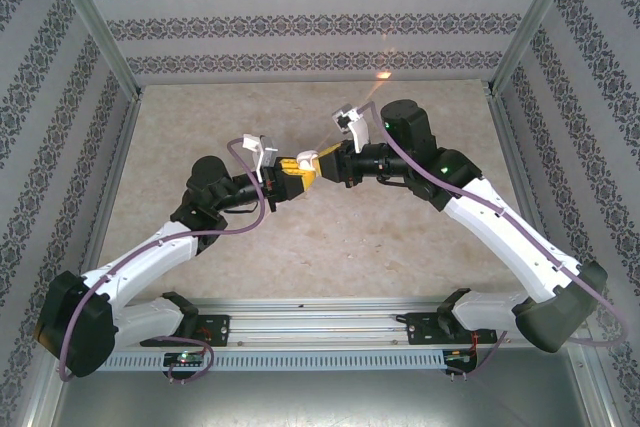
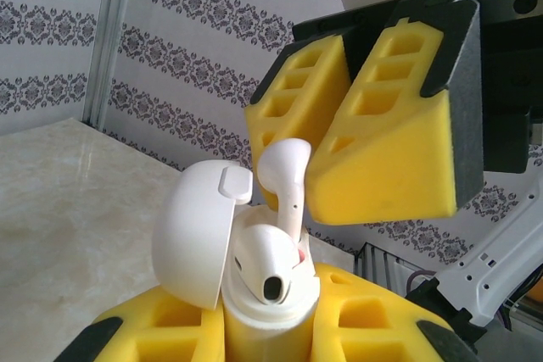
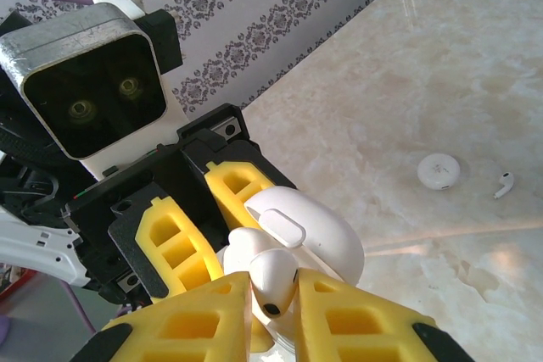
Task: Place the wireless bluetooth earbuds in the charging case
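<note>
The right fingers (image 3: 322, 311) stand narrow, their yellow tips pinching the rounded head of a white earbud (image 3: 271, 281) whose stem points down into the charging case (image 2: 265, 320) directly beneath. The left fingers (image 2: 339, 294) are closed tight on the body of that case from either side, holding it up off the table (image 3: 407, 82) with its lid (image 2: 191, 243) hinged open to one side. In the left wrist view a seated earbud (image 2: 267, 273) already fills one socket. The held one's stem appears to have entered the neighbouring socket partway, though how deep it goes is hidden behind the seated one. The step in hand looks like the insertion of the second piece, close but not finished, since its head stands well proud of the case. The next move, as I judge it, calls for a short push straight down along the stem until the head settles level with its neighbour. The right fingers should then ease apart without tugging it sideways, with the left grip kept firm. Farther out on the table lie a loose earbud (image 3: 505, 184) and, near it, a round white case (image 3: 439, 170), both well apart from the fingers.
</note>
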`<action>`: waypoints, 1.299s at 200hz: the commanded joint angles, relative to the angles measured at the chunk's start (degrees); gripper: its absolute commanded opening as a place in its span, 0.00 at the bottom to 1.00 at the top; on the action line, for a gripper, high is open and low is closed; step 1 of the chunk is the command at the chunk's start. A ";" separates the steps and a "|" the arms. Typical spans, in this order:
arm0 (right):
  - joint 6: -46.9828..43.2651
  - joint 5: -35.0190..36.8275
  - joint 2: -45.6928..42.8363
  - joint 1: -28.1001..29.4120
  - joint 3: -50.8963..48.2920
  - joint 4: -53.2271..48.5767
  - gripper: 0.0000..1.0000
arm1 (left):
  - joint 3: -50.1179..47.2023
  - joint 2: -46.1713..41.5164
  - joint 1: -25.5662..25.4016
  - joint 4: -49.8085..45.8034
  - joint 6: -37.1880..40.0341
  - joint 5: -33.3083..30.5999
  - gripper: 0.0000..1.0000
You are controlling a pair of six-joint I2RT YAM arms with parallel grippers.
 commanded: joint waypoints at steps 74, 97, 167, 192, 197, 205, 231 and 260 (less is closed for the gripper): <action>-0.88 -2.71 0.12 0.71 -0.92 -4.86 0.23 | 2.19 -1.26 -0.72 8.09 -0.29 0.27 0.00; -0.57 -2.76 -0.15 0.67 -0.89 -4.53 0.23 | 2.32 -1.36 -0.74 7.74 -0.20 0.31 0.00; 0.09 -3.15 -0.16 0.55 0.37 -5.54 0.34 | 2.98 -1.80 -0.74 5.57 1.03 0.25 0.00; 0.66 -2.89 -0.39 0.62 0.48 -5.73 0.35 | 3.19 -1.54 -0.73 5.53 1.12 0.27 0.00; 0.80 -2.79 -0.50 0.60 0.52 -5.70 0.35 | 3.20 -1.41 -0.74 5.54 1.08 0.26 0.00; 1.01 -2.58 -0.59 0.59 0.56 -5.64 0.35 | 3.28 -1.17 -0.76 5.75 1.12 0.37 0.00; 1.67 -2.11 -0.60 0.61 1.13 -5.93 0.38 | 3.35 -0.56 -0.77 6.57 0.75 0.42 0.00; 2.61 -1.34 -0.33 0.58 1.96 -6.32 0.43 | 3.44 -0.30 -0.80 6.20 0.84 0.36 0.00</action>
